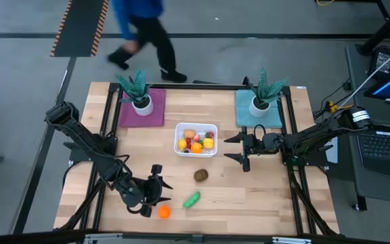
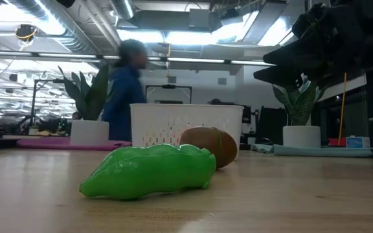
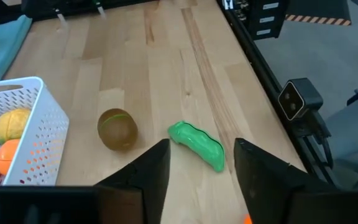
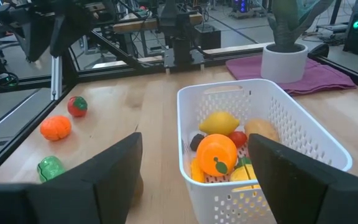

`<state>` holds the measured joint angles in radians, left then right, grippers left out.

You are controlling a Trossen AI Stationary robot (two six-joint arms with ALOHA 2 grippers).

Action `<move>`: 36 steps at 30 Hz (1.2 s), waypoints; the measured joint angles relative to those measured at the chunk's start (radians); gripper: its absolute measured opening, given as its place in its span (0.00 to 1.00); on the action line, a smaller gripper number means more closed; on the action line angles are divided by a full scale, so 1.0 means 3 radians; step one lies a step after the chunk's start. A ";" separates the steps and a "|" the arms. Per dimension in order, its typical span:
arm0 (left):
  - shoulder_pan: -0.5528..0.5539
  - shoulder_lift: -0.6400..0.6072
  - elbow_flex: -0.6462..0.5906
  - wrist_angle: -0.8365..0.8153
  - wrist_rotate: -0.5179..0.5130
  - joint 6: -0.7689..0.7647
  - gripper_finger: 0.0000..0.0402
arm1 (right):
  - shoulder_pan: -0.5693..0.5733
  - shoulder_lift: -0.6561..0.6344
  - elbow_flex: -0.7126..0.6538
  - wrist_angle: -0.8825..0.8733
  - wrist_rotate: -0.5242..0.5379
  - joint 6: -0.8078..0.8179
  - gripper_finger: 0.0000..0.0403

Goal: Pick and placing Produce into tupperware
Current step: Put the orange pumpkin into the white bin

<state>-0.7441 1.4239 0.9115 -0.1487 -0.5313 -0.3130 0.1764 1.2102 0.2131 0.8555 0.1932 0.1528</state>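
The tupperware (image 1: 196, 139), a white perforated container, sits mid-bench in the high view, holding several yellow, orange and red pieces of produce (image 1: 195, 141); a brown piece (image 1: 201, 175) lies just in front of it, the green piece (image 1: 192, 199) nearer the front edge, and an orange piece (image 1: 164, 211) beside the left gripper (image 1: 156, 190), whose jaws stand partly open and hold nothing. The right gripper (image 1: 236, 148) hovers just right of the container, jaws wide and empty. A person (image 1: 141, 34) walks beyond the bench. The low view shows the green piece (image 2: 149, 171) in front of the brown one (image 2: 210, 146), with the container (image 2: 186, 124) behind. In the left wrist view the green piece (image 3: 197, 144) lies ahead of the open jaws. The right wrist view shows the container (image 4: 263, 140) between its spread jaws, with orange, red and green pieces on the bench beyond.
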 joint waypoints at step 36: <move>-0.0227 0.0071 0.0421 -0.1219 0.0194 -0.1177 0.86 | 0.0000 0.0000 0.0000 0.0000 -0.0005 0.0013 0.73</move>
<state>-0.8122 1.4451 1.0378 -0.5143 -0.4732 -0.6661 0.1764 1.2102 0.2131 0.8555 0.1917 0.1566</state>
